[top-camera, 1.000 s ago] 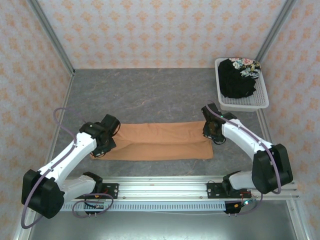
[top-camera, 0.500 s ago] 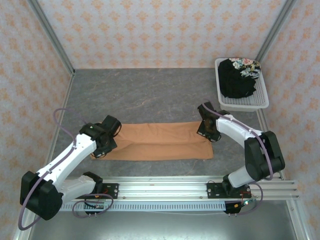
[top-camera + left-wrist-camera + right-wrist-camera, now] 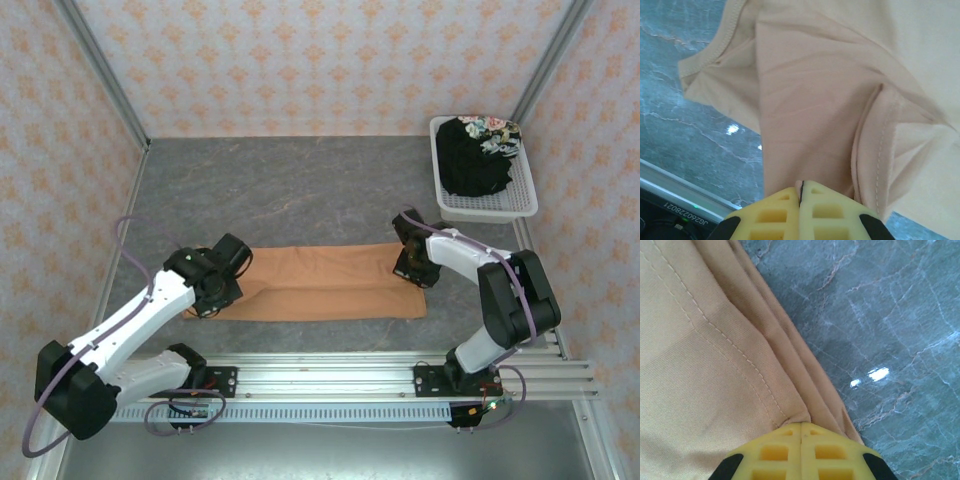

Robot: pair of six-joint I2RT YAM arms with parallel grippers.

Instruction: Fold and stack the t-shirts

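Nearest: aluminium rail [image 3: 320, 375] with both arm bases bolted on.

Next, the orange t-shirt [image 3: 320, 285] lies flat on the grey marble-look table [image 3: 300, 190] as a long narrow band running left-right on the near half, plain side up. One arm is at each end.

Left gripper [image 3: 801, 187]: fingers pressed together, pinching a ridge of the orange t-shirt at its left end. The cloth tents up into the tips.

Right gripper [image 3: 800, 426]: fingers also pressed together, pinching the right end, where the layered edges converge at the tips.

Per-view differences:
- Top view gives the full layout: the whole band and both arms bent inward toward it. The fingertips are hidden under the wrists, so the grip can't be read there.
- Left wrist shows the ribbed collar [image 3: 715, 47] curling at upper left, a stitched sleeve seam right of the pinch, and bare table with glare beyond the cloth.
- Right wrist shows the double-stitched hem [image 3: 730, 345] and several stacked fold edges running diagonally, with bare table to the right.

Further back, in the far right corner, a white mesh basket [image 3: 520, 208] holds the bunched black t-shirt [image 3: 475, 165], floral patch [image 3: 492, 132] on top, well apart from both grippers.

Farthest: patterned wallpaper walls [image 3: 320, 60].
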